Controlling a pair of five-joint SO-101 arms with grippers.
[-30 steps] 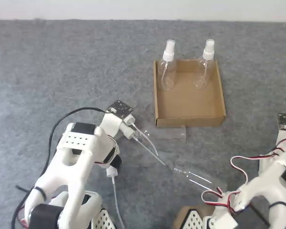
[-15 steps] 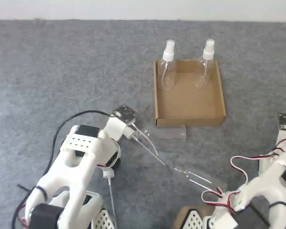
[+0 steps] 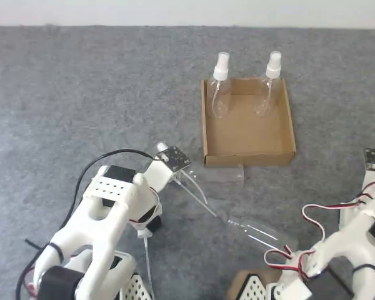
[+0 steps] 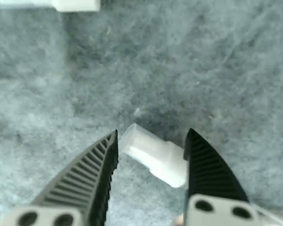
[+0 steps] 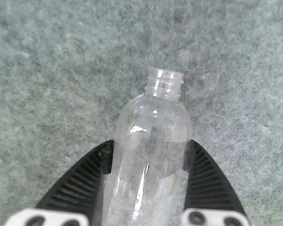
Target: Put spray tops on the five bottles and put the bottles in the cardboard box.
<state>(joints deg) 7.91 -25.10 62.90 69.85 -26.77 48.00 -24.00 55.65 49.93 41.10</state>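
My left gripper (image 4: 152, 136) is open, its fingers on either side of a white spray top (image 4: 153, 156) that lies on the grey carpet. In the high view this spray top (image 3: 144, 235) lies beside the left arm, its thin tube trailing toward the near edge. My right gripper (image 5: 150, 146) is shut on a clear uncapped bottle (image 5: 151, 141), which lies on its side (image 3: 257, 230) at the lower right. A second clear bottle (image 3: 224, 174) lies just in front of the cardboard box (image 3: 248, 156). Two capped bottles (image 3: 219, 94) (image 3: 267, 90) stand in the box.
Thin tubes of other spray tops (image 3: 197, 190) run across the carpet between the left arm and the held bottle. Another white spray top (image 4: 75, 4) lies just beyond the left gripper. Open carpet stretches to the left and far side.
The left arm has slid and turned a little over the spray top by its base; that top shifted slightly. The right arm and its bottle have not moved.
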